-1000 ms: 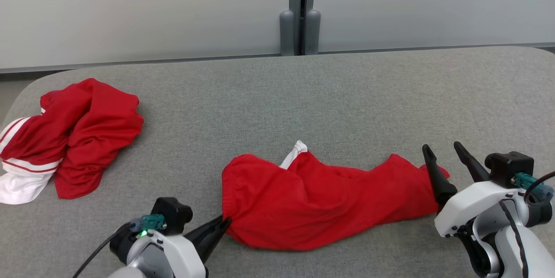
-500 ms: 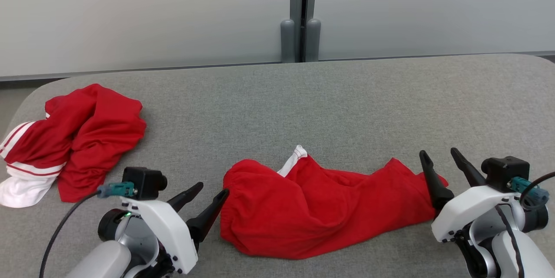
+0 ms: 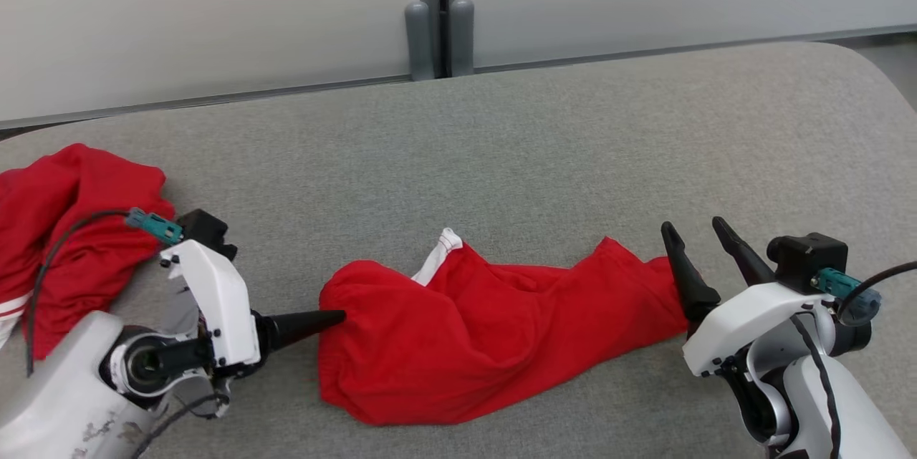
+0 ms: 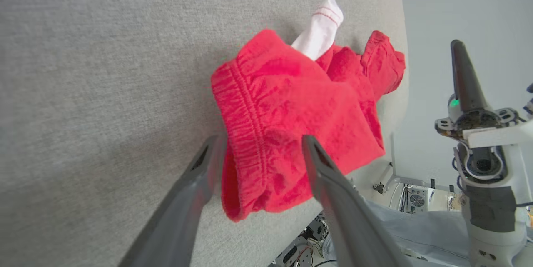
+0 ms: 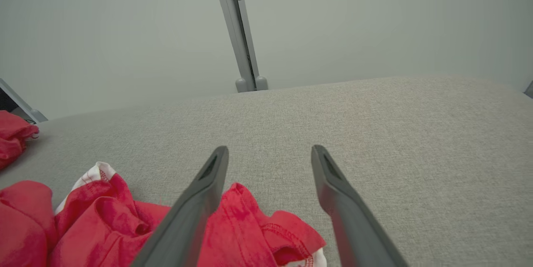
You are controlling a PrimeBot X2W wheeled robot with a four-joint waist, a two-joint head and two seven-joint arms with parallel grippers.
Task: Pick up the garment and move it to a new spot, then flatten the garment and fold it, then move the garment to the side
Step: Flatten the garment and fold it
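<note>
The garment [image 3: 487,337], red shorts with a white trim piece, lies crumpled on the grey padded table [image 3: 544,144] near its front edge. My left gripper [image 3: 337,317] is turned edge-on at the garment's left end. In the left wrist view the left gripper [image 4: 263,138] is open, with the elastic waistband [image 4: 245,133] lying between its fingers. My right gripper [image 3: 691,224] stands open at the garment's right end, its fingers pointing up past the hem. In the right wrist view the right gripper [image 5: 270,150] is open above the red hem [image 5: 254,225].
A second red and white pile of clothing [image 3: 64,230] lies at the table's left edge, behind my left wrist. A grey wall panel with a vertical post [image 3: 437,8] runs behind the table. The table's rounded right corner [image 3: 860,65] is in view.
My left gripper has opened and let go of the waistband, and its wrist has rolled onto its side. The head camera has turned, shifting the whole picture left. The right gripper stayed open.
</note>
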